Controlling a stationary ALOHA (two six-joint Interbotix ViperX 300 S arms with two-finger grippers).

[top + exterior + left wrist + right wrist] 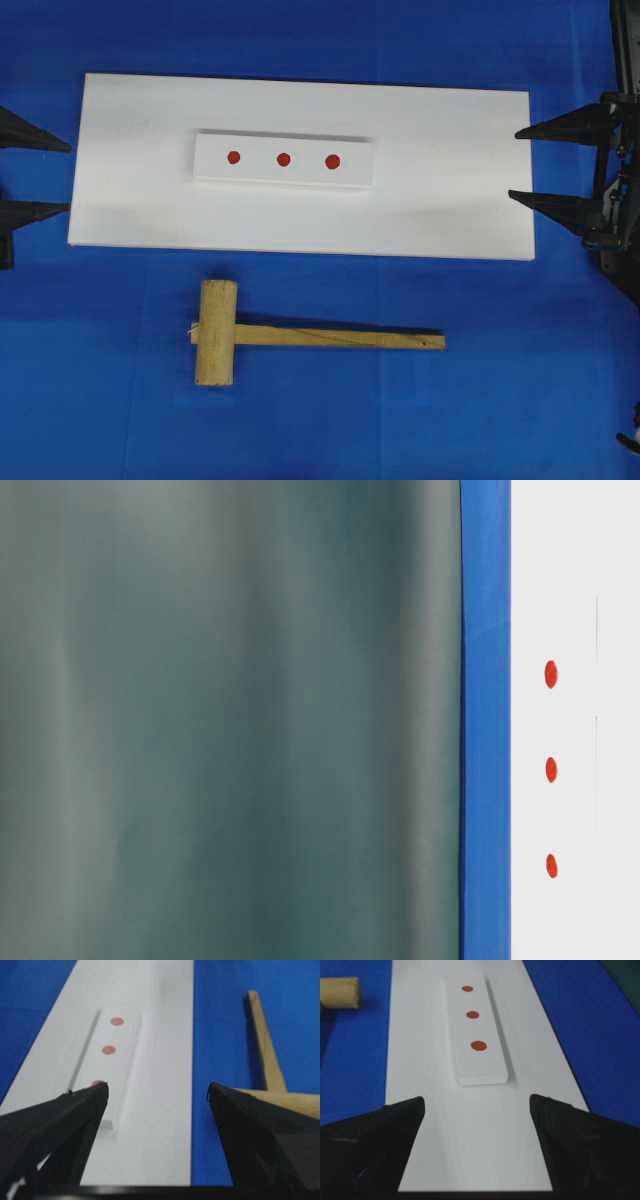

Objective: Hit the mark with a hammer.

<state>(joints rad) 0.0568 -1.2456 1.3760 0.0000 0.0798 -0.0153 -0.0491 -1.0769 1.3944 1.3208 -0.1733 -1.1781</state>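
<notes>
Both hands, left (157,1091) and right (477,1102), gape empty; pale-wood hammer (218,333) lies flat, thick-headed, slim-handled.

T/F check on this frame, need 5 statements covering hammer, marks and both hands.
1. The hammer lies on the blue cloth, off the white board. True.
2. The left hand holds the hammer's handle. False: it is open and empty at the board's left end.
3. Three red marks sit in a row on the raised white block. True.
4. The hammer's head points toward the right hand. False: in the overhead view the head is on the left and the handle runs right.
5. The right hand is shut. False: its jaws stand open, holding nothing.
</notes>
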